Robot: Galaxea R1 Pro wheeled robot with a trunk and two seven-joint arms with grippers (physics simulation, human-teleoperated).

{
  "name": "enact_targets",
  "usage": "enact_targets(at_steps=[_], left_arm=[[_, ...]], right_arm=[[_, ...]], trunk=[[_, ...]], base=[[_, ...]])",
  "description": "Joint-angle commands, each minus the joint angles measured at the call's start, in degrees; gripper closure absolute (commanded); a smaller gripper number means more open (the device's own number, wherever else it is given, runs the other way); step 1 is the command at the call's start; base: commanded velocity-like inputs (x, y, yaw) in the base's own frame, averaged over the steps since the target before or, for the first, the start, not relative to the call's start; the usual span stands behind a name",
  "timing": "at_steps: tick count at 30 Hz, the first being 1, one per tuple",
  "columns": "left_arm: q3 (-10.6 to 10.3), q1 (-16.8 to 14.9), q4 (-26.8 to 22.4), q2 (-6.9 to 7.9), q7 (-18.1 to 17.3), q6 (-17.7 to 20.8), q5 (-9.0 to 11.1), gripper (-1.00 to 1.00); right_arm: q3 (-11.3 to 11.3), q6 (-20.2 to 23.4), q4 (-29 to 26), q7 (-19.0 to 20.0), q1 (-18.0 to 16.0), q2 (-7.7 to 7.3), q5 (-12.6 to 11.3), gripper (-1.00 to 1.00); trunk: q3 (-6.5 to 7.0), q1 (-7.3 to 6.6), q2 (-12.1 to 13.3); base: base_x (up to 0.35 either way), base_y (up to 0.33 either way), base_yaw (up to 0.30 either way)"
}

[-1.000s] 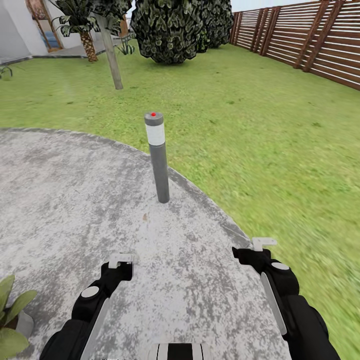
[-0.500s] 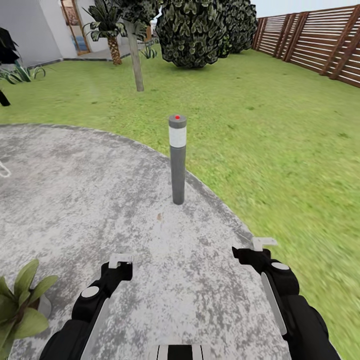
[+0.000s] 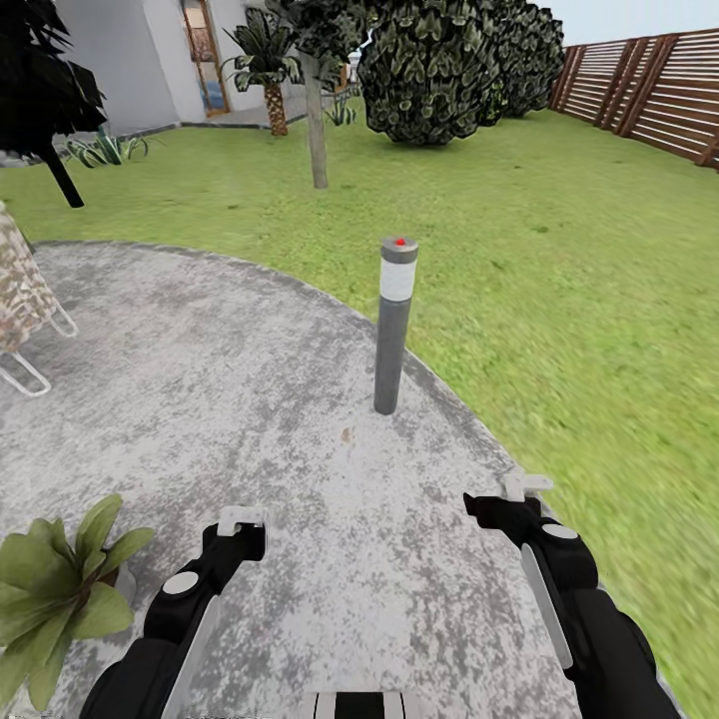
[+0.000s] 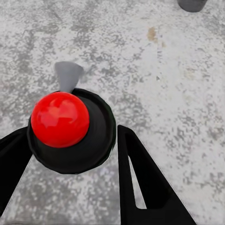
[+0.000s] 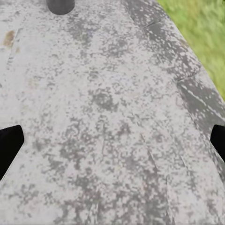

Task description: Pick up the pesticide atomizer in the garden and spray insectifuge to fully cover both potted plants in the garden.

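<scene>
Potted plant (image 3: 55, 589) | just beside left jaws (image 3: 243, 519), apart | patio (image 3: 200, 379)

Both arms held low and forward, left gripper holding the pesticide atomizer, right gripper empty.

In the head view the left gripper (image 3: 243, 518) and the right gripper (image 3: 523, 487) reach out ahead of the trunk, each on a black forearm with a white strip along it, well apart from one another. The right wrist view shows the right gripper's dark fingertips (image 5: 9, 143) spread wide with nothing between them. In the left wrist view the black fingers (image 4: 140, 178) also stand apart, gripping the atomizer.
</scene>
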Motion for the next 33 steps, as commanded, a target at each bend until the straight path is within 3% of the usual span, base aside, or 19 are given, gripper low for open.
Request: enact_targets(at_steps=[1,20,25,33], left_arm=[[-0.03,-0.03,-0.07,-0.01,0.06,0.31,-0.04,1.0],[-0.15,-0.03,-0.16,-0.01,0.05,0.3,0.03,1.0],[-2.61,-0.02,-0.16,0.0,0.06,0.27,-0.04,1.0],[-3.09,-0.03,-0.16,0.07,0.06,0.25,0.03,1.0]], right_arm=[[0.0,0.3,-0.08,-0.02,-0.01,-0.02,0.02,-1.0],[-0.04,0.3,-0.08,-0.02,-0.01,-0.02,0.02,-1.0],[-0.02,0.29,-0.08,-0.02,-0.01,-0.02,0.02,-1.0],[-0.02,0.3,-0.08,-0.02,-0.01,-0.02,0.02,-1.0]], trunk=[[0.03,-0.01,-0.02],[1.29,-0.01,-0.02],[1.62,-0.01,-0.02],[2.15,-0.01,-0.02]], base=[[0.0,0.0,0.229],[0.0,0.0,0.229],[0.0,-0.187,0.229],[0.0,-0.091,0.229]])
